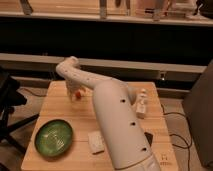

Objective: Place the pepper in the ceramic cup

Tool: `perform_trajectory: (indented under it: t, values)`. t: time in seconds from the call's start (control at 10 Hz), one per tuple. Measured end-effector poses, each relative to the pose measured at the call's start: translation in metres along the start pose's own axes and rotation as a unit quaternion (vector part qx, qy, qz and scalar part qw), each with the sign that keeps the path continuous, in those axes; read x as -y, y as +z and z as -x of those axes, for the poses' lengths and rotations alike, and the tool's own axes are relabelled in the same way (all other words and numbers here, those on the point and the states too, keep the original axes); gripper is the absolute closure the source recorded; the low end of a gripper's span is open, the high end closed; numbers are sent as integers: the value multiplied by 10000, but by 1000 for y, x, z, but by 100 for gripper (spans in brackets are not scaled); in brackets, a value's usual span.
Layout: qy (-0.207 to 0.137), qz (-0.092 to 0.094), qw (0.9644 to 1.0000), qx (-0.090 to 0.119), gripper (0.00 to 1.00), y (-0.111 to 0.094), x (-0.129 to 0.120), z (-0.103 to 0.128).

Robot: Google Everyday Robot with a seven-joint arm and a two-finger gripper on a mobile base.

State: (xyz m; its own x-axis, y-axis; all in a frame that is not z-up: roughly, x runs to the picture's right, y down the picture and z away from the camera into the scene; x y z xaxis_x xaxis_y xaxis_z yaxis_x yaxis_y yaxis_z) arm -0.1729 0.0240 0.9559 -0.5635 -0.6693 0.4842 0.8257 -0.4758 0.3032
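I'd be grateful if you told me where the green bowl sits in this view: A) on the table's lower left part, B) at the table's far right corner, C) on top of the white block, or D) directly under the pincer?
A: the green bowl rests on the table at the lower left, with the white block apart to its right and the pincer farther back.

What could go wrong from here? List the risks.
1. The hand sits low over the light wooden table at its far left, with a small red piece, likely the pepper, at it. The ceramic cup is not clearly visible there, so a release might miss it.
2. The thick white arm passes close to the small white bottle-shaped object and the flat white block; a swing might knock them.
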Motion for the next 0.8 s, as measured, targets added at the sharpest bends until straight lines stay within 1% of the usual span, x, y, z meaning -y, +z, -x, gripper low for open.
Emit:
perform_trajectory:
  t: [0.2, 0.3, 0.4, 0.5, 0.6, 0.7, 0.8]
  values:
    - [-59, 157, 9998, -47, 20, -8, -6, -8]
    - [-110, 178, 9998, -56, 20, -7, -5, -12]
    - [-141, 128, 9997, -125, 20, -5, -5, -16]
    - [-156, 41, 9995, -278, 20, 2, -11, -23]
    - [-145, -44, 9992, -356, 20, 6, -14, -26]
    - [-115, -144, 9990, -419, 20, 17, -20, -28]
    - [-86, -261, 9988, -410, 20, 31, -21, -30]
